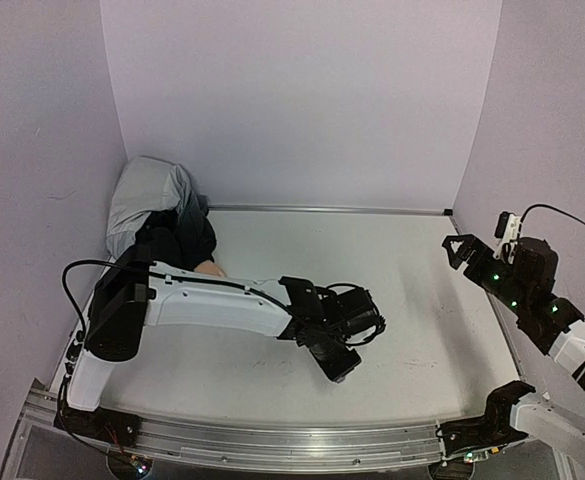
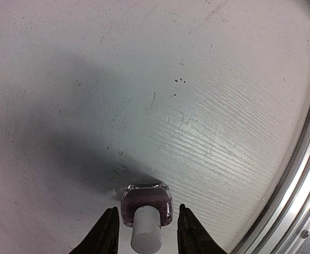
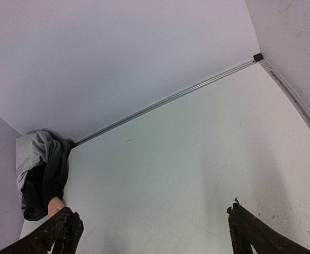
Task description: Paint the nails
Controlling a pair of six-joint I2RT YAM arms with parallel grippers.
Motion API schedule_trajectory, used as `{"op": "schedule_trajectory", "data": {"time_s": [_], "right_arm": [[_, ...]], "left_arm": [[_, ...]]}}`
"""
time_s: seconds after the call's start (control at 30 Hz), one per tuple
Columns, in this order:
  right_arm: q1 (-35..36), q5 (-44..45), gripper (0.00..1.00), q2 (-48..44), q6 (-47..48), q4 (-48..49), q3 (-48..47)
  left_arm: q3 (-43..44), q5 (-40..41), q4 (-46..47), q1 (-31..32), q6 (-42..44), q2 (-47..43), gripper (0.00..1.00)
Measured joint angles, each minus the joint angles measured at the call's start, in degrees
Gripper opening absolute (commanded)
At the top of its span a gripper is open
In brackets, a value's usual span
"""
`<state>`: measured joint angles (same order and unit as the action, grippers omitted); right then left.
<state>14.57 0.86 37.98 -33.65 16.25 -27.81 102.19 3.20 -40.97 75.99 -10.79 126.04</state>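
A small nail-polish bottle [image 2: 147, 203] with dark purple polish and a white cap stands on the white table. My left gripper [image 2: 147, 210] is open around it, one finger on each side with a small gap to the glass. In the top view the left gripper [image 1: 340, 362] is low over the table centre and hides the bottle. The peach mannequin hand [image 1: 210, 267] pokes out of a black sleeve [image 1: 180, 240] at the far left; it also shows in the right wrist view [image 3: 54, 205]. Its nails are too small to see. My right gripper [image 1: 460, 250] is open, empty and raised at the right.
A grey cloth [image 1: 148, 195] is bunched over the sleeve in the back left corner. Purple walls close the back and sides. A metal rail [image 1: 272, 440] runs along the near edge and shows in the left wrist view [image 2: 298, 185] close to the bottle.
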Motion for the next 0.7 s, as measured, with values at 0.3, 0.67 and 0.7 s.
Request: {"op": "schedule_trajectory", "data": {"time_s": [0.3, 0.67, 0.7], "right_arm": [[0.0, 0.0, 0.98, -0.1, 0.3, 0.0, 0.0], [0.0, 0.0, 0.98, 0.0, 0.7, 0.0, 0.0], [0.0, 0.0, 0.98, 0.0, 0.7, 0.0, 0.0]], "left_arm": [[1.4, 0.0, -0.1, 0.0, 0.4, 0.9, 0.38], [1.4, 0.1, -0.1, 0.1, 0.3, 1.0, 0.25], [1.4, 0.1, -0.1, 0.1, 0.4, 1.0, 0.25]]}}
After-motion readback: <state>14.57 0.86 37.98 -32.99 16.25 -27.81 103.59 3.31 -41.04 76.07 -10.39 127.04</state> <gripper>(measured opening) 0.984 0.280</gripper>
